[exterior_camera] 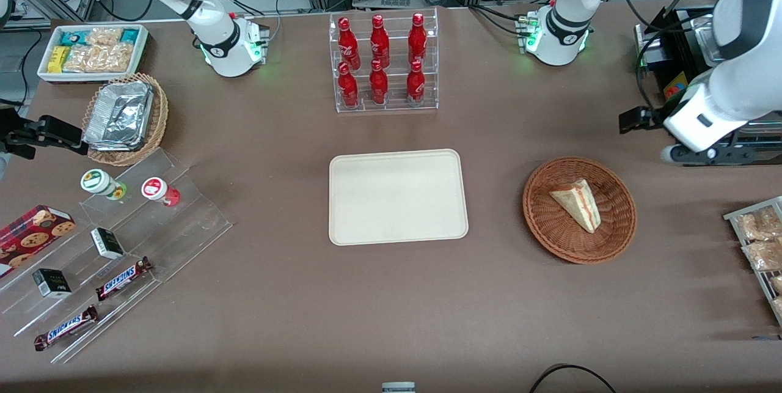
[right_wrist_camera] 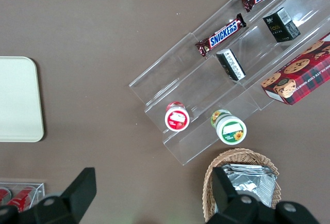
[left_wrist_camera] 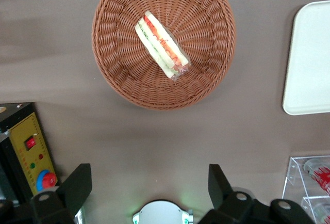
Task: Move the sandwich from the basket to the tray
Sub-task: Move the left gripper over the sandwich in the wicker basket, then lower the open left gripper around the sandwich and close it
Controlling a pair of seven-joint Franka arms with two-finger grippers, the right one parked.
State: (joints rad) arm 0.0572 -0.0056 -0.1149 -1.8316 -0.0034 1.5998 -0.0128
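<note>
The sandwich (exterior_camera: 577, 202), a pale wedge with red, orange and green layers, lies in the round reddish-brown basket (exterior_camera: 550, 240) toward the working arm's end of the table. The cream tray (exterior_camera: 397, 197) sits beside the basket at the table's middle, with nothing on it. My left gripper (exterior_camera: 638, 119) hangs high above the table, farther from the front camera than the basket and apart from it. In the left wrist view the gripper (left_wrist_camera: 149, 170) is wide open and holds nothing, with the sandwich (left_wrist_camera: 161, 46), basket (left_wrist_camera: 118, 69) and tray (left_wrist_camera: 309, 64) below it.
A clear rack of red bottles (exterior_camera: 385, 63) stands farther from the front camera than the tray. A black box with a yellow button panel (left_wrist_camera: 31, 152) sits near the gripper. A wire rack of snack packets (exterior_camera: 760, 246) is at the working arm's table edge.
</note>
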